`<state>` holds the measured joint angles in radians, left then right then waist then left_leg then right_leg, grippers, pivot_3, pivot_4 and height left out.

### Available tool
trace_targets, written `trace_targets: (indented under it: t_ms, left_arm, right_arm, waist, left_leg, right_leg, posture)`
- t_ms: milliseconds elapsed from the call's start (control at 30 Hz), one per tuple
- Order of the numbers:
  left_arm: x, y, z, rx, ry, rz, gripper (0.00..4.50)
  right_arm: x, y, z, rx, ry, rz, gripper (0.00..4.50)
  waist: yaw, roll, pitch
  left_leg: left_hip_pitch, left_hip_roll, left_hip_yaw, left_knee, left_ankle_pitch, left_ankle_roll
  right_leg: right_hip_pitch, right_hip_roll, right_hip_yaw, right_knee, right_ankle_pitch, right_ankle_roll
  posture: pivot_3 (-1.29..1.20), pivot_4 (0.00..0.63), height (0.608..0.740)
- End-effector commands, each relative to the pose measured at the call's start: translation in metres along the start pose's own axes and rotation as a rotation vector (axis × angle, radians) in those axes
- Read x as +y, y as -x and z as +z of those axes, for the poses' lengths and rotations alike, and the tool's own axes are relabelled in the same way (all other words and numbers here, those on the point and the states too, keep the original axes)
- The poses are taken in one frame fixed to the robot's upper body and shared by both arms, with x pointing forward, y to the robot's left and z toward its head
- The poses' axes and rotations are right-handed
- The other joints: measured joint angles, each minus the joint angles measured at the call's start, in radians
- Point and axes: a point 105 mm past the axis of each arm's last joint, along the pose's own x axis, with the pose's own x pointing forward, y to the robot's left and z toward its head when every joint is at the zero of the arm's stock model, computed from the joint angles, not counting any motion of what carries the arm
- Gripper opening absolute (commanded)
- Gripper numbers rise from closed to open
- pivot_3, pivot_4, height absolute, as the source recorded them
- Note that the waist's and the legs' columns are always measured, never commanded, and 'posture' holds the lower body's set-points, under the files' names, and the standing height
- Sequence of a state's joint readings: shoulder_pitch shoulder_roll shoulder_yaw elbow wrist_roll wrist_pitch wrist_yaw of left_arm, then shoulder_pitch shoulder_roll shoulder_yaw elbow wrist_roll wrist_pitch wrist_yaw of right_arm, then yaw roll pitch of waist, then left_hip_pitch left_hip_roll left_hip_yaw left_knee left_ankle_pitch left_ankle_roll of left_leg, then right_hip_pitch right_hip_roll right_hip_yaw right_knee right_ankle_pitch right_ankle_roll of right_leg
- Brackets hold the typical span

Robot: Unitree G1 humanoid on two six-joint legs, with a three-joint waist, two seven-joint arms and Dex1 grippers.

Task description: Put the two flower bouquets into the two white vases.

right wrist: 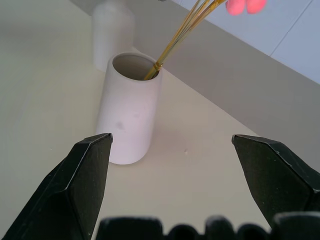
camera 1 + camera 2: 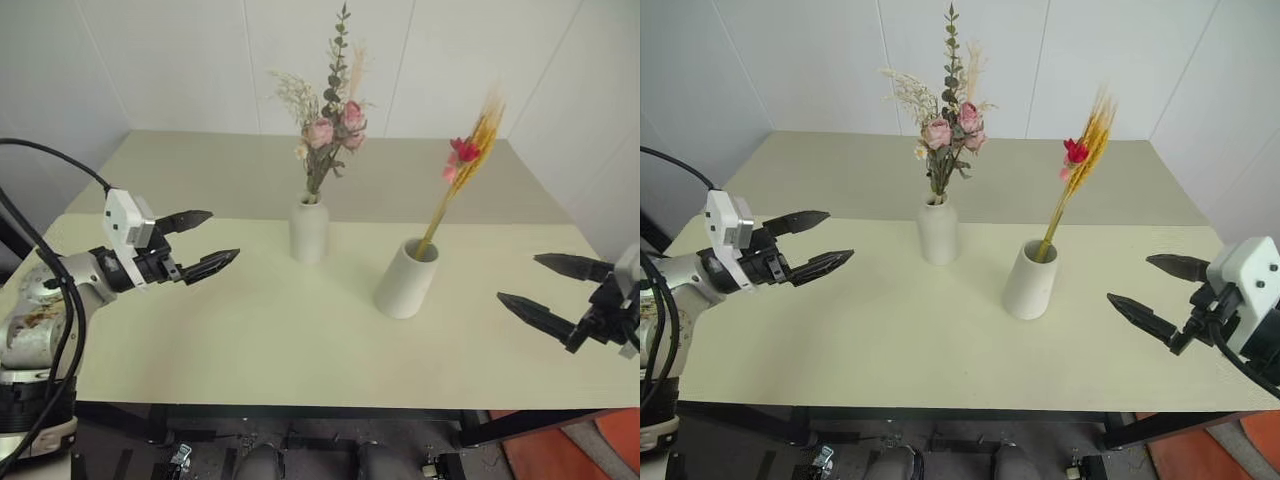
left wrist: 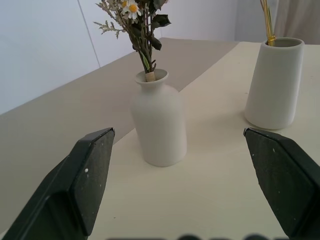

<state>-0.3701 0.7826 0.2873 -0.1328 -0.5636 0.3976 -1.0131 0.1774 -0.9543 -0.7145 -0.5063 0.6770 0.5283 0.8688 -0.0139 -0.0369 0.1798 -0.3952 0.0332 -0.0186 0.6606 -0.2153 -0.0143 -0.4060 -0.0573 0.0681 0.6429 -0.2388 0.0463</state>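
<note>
Both bouquets are in. The rose bunch stands in the narrow-necked vase at the table's middle, and the yellow-orange stalks lean out of the wide cylinder vase just to its right. Left gripper hangs empty, jaws spread, well left of the vases. Right gripper is the same, wide apart with nothing between, off to the right. By the look of it, the job's done.
</note>
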Motion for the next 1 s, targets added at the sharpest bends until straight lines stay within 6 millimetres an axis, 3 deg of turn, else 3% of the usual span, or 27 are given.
trace_targets:
  t_ms: [33, 500, 1000]
  left_arm:
    - [-0.002, 0.007, 0.016, -0.037, -0.018, -0.002, 4.49]
    - [-0.001, 0.02, 0.036, -0.025, -0.021, -0.036, 4.49]
    - [-0.008, 0.044, 0.042, 0.016, -0.063, 0.072, 4.49]
  right_arm:
    - [-0.011, 0.01, 0.014, -0.022, 0.073, -0.03, 4.5]
    - [-0.021, 0.018, 0.017, 0.011, 0.115, -0.046, 4.5]
    - [-0.032, -0.002, 0.015, -0.006, 0.127, 0.04, 4.5]
  waist:
    - [0.0, 0.0, 0.0]
    - [-0.001, 0.0, 0.0]
    - [-0.006, 0.0, 0.0]
  left_leg:
    - [0.0, 0.0, 0.0, 0.0, 0.0, 0.0]
    - [0.0, 0.001, 0.001, 0.0, 0.0, 0.0]
    - [0.001, 0.001, 0.002, -0.001, 0.0, 0.0]
  right_leg:
    - [0.0, 0.0, 0.0, 0.0, 0.0, 0.0]
    - [0.0, 0.0, 0.0, -0.001, -0.001, 0.001]
    - [0.0, 0.0, 0.001, -0.001, -0.001, 0.0]
  posture:
    - [0.0, 0.15, 0.74]
    - [0.0, 0.15, 0.74]
    - [0.0, 0.15, 0.74]
